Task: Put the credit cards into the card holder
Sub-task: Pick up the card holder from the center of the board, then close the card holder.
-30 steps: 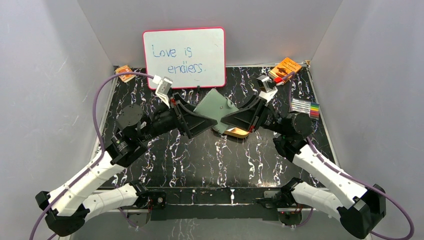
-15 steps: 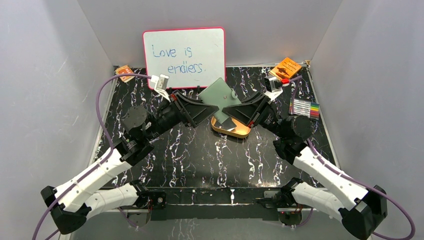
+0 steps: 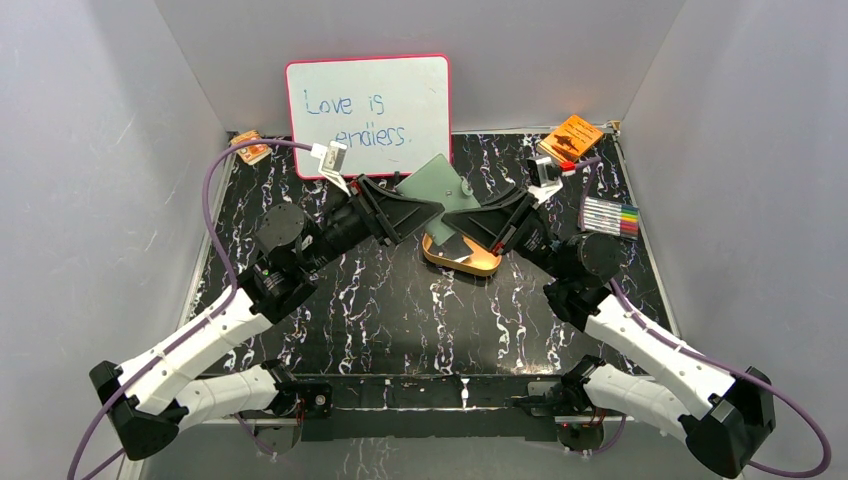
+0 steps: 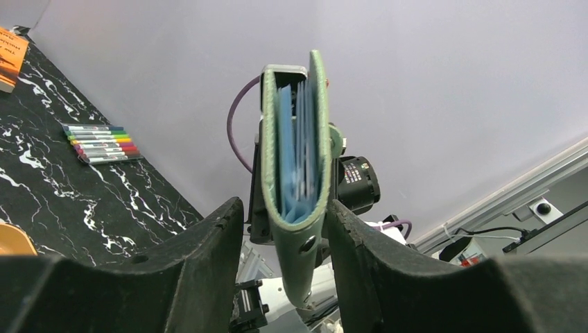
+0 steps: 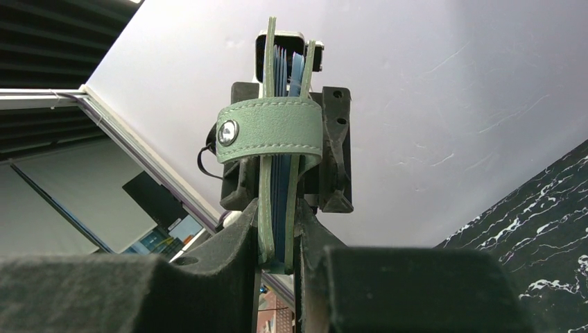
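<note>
1. Top external: I am holding the card holder (image 3: 441, 183) aloft at upper centre, with the right gripper (image 5: 277, 229) clamping it.
2. The left gripper (image 4: 284, 208) is straddling it, jaws apart; I should be easing it open, not tugging.

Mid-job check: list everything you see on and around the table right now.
Sage-green fold-over wallet: one, green, held above the table between the grippers.
Dark flat card: one visible, black, in the tray.
Tan-orange oval tray: one, mid-table.
Whiteboard: one, white, red-framed, back wall.
Orange booklet: one, far right corner.
Small orange packet: one, far left corner.
Marker pack: one, multicoloured, right side.
Marbled table: one, black.
Left gripper: black, open, straddling wallet.
Right gripper: black, shut on wallet.
</note>
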Tool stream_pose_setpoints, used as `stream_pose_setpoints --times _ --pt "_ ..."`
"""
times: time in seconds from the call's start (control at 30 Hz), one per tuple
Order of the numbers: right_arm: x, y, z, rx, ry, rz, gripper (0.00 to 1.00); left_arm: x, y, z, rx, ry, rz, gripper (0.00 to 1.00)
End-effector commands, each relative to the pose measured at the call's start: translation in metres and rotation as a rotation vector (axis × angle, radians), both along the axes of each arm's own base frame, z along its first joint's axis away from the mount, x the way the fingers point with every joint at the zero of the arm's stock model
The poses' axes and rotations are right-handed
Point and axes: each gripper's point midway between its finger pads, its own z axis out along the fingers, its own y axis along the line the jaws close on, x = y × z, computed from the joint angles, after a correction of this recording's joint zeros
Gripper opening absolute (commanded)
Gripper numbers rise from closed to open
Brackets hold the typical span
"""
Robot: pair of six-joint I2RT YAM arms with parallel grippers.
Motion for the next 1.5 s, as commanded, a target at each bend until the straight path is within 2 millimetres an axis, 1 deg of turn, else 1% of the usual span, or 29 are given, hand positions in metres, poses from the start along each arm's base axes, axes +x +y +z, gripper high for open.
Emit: stream_pose_setpoints --times 0.0,0.1,0.17,0.2,0.3,0.37,0.43,0.53,0.67,0.73,0.77,0.83,0.9,0.93,1.0,1.03,1.1,1.13,1.17,1.2,1.23,1.27,1.33,1.37,1.43,1.47 --pt "-0.007 -0.01 0.016 0.064 -0.045 -0.022 0.0 -0.006 0.014 0.034 -0.08 -0.072 0.026 0.46" --pt "-0.008 -0.01 0.016 0.063 -0.043 -0.023 0.0 -0.006 0.019 0.033 -0.087 -0.067 0.048 0.49" --pt "-0.008 -0.01 0.015 0.062 -0.042 -0.024 0.0 -0.005 0.021 0.033 -0.086 -0.063 0.058 0.47" --pt "-0.009 -0.01 0.015 0.062 -0.041 -0.022 0.0 -0.005 0.022 0.032 -0.084 -0.064 0.061 0.44" --pt "-0.008 -0.009 0.014 0.063 -0.037 -0.023 0.0 -0.005 0.021 0.031 -0.081 -0.065 0.061 0.29" --pt "-0.008 -0.008 0.015 0.065 -0.036 -0.022 0.0 -0.005 0.021 0.031 -0.078 -0.066 0.058 0.26" --pt "-0.009 -0.007 0.014 0.064 -0.035 -0.019 0.0 -0.005 0.02 0.028 -0.072 -0.062 0.055 0.28" --pt "-0.01 -0.005 0.015 0.064 -0.038 -0.014 0.0 -0.005 0.019 0.026 -0.069 -0.059 0.052 0.37" --pt "-0.01 -0.003 0.014 0.063 -0.037 -0.011 0.0 -0.006 0.016 0.025 -0.065 -0.057 0.036 0.38" --pt "-0.01 -0.003 0.014 0.063 -0.037 -0.013 0.0 -0.007 0.015 0.024 -0.061 -0.057 0.026 0.34" --pt "-0.01 -0.003 0.015 0.064 -0.036 -0.013 0.0 -0.007 0.014 0.023 -0.06 -0.057 0.024 0.29" --pt "-0.01 -0.003 0.013 0.062 -0.036 -0.013 0.0 -0.007 0.014 0.022 -0.058 -0.057 0.023 0.18" --pt "-0.01 -0.002 0.013 0.06 -0.037 -0.013 0.0 -0.007 0.014 0.022 -0.055 -0.058 0.024 0.05" --pt "-0.011 -0.002 0.012 0.056 -0.038 -0.013 0.0 -0.007 0.015 0.021 -0.049 -0.056 0.029 0.0" --pt "-0.012 -0.001 0.009 0.029 -0.043 -0.006 0.0 -0.003 0.018 0.018 -0.036 -0.04 0.056 0.0" --pt "-0.013 0.001 0.006 0.002 -0.046 -0.006 0.1 -0.002 0.021 0.016 -0.028 -0.032 0.074 0.0" --pt "-0.014 0.001 -0.002 -0.072 -0.049 -0.021 0.4 0.004 0.03 0.012 -0.002 -0.003 0.131 0.0" --pt "-0.014 0.0 -0.007 -0.123 -0.045 -0.04 0.5 0.007 0.035 0.01 0.02 0.016 0.163 0.0" --pt "-0.013 -0.002 -0.012 -0.177 -0.047 -0.066 0.57 0.008 0.04 0.007 0.057 0.035 0.19 0.0" --pt "-0.013 -0.007 -0.017 -0.243 -0.048 -0.103 0.61 0.014 0.048 0.003 0.093 0.06 0.24 0.0" --pt "-0.013 -0.014 -0.018 -0.301 -0.06 -0.141 0.64 0.016 0.055 -0.003 0.143 0.089 0.275 0.0" --pt "-0.011 -0.02 -0.025 -0.38 -0.066 -0.178 0.66 0.018 0.062 -0.009 0.188 0.113 0.309 0.0" --pt "-0.008 -0.034 -0.035 -0.519 -0.069 -0.249 0.68 0.019 0.075 -0.02 0.263 0.16 0.363 0.0" --pt "-0.006 -0.042 -0.036 -0.583 -0.09 -0.286 0.68 0.019 0.081 -0.025 0.293 0.179 0.385 0.0" --pt "0.001 -0.049 -0.044 -0.706 -0.077 -0.32 0.68 0.017 0.089 -0.036 0.348 0.212 0.4 0.0" --pt "0.005 -0.048 -0.049 -0.766 -0.075 -0.316 0.68 0.016 0.09 -0.04 0.367 0.224 0.4 0.0"
